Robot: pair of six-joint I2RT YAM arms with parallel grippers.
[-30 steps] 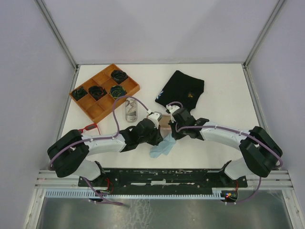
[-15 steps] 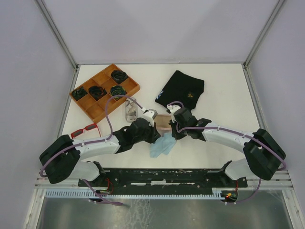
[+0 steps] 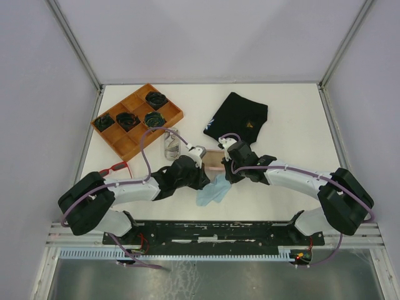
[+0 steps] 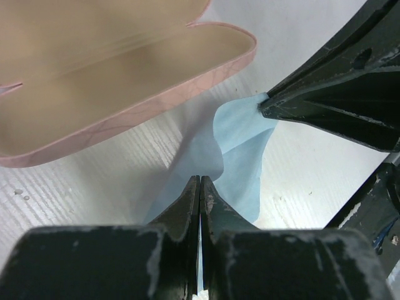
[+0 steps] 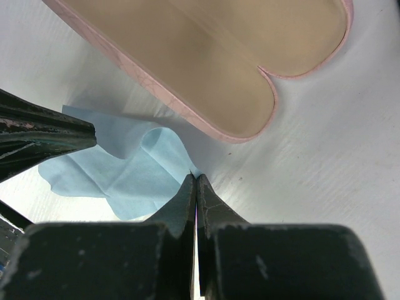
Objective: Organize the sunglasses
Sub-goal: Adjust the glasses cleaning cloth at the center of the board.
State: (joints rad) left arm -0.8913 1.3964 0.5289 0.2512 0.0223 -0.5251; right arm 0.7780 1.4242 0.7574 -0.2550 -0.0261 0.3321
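Note:
The red-framed sunglasses (image 3: 115, 168) lie at the left of the table, partly under my left arm. A greyish oblong item (image 3: 170, 145) beside the tray is too small to tell apart. An open pink glasses case (image 3: 214, 159) (image 4: 125, 81) (image 5: 206, 69) lies between my two grippers, and its beige inside holds nothing. A light blue cloth (image 3: 212, 191) (image 4: 240, 156) (image 5: 125, 175) hangs between them just in front of the case. My left gripper (image 3: 204, 177) (image 4: 200, 182) is shut on one edge of it. My right gripper (image 3: 225, 175) (image 5: 196, 179) is shut on the opposite corner.
A wooden compartment tray (image 3: 123, 140) with coiled dark items stands at the back left. A black fabric piece (image 3: 239, 117) lies at the back centre-right. Walls enclose the white table (image 3: 294, 125) on three sides.
My left arm's elbow has swung left and back again, uncovering more of the red sunglasses. Both grippers stay pinched on the blue cloth beside the case.

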